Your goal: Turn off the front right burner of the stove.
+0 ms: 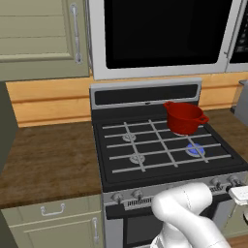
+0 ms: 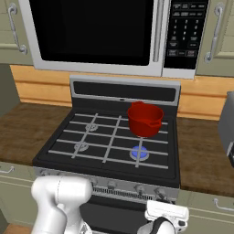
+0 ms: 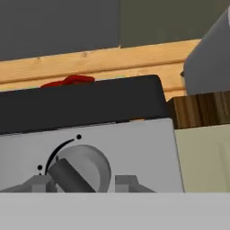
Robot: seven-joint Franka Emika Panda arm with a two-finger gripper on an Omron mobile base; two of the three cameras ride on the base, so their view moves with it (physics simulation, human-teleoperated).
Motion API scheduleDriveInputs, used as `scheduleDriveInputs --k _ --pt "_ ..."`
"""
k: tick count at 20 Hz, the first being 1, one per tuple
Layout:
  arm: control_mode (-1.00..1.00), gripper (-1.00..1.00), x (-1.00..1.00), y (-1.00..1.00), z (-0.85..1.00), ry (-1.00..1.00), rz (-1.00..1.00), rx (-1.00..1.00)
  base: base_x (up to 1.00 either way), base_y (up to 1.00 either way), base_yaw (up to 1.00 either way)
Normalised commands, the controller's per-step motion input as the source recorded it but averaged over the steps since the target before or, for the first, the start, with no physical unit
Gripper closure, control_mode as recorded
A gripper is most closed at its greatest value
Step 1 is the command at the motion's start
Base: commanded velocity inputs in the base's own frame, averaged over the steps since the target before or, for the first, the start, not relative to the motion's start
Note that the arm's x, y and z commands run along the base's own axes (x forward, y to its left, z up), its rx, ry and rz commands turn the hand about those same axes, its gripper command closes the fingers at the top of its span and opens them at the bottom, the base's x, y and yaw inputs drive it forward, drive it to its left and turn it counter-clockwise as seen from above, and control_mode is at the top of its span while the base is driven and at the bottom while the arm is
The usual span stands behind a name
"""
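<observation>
Knob point(image 3: 78, 168) on the stove point(image 1: 164, 181) front sits close before the gripper point(image 3: 85, 184), jaws apart on either side of it.
Blue flame glows at the front right burner point(image 1: 195, 149), near right on the cooktop; a red pot point(image 1: 184, 117) stands on the far right burner behind it, below the microwave point(image 2: 100, 34).

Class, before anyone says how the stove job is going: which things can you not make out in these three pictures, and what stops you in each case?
- Red pot contents: both base views look at it too low to see in.
- Burner beneath the pot: both base views, the pot covers it.
- Knob to burner match: markings too small.
</observation>
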Motion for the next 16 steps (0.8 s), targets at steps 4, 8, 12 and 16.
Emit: scheduleDriveInputs --k 4,8,12,16 --pt "-1.00 1.00 0.15 -0.62 0.70 -0.17 -0.12 0.44 0.00 0.00 0.00" --pt "-1.00 1.00 0.34 -0.84 0.69 -0.15 -0.17 0.51 0.00 0.00 0.00" --pt "-1.00 1.00 0.46 -0.96 0.58 -0.11 -0.20 0.52 0.00 0.00 0.00" --pt "-1.00 1.00 0.45 -1.00 0.50 -0.08 -0.23 0.56 0.00 0.00 0.00"
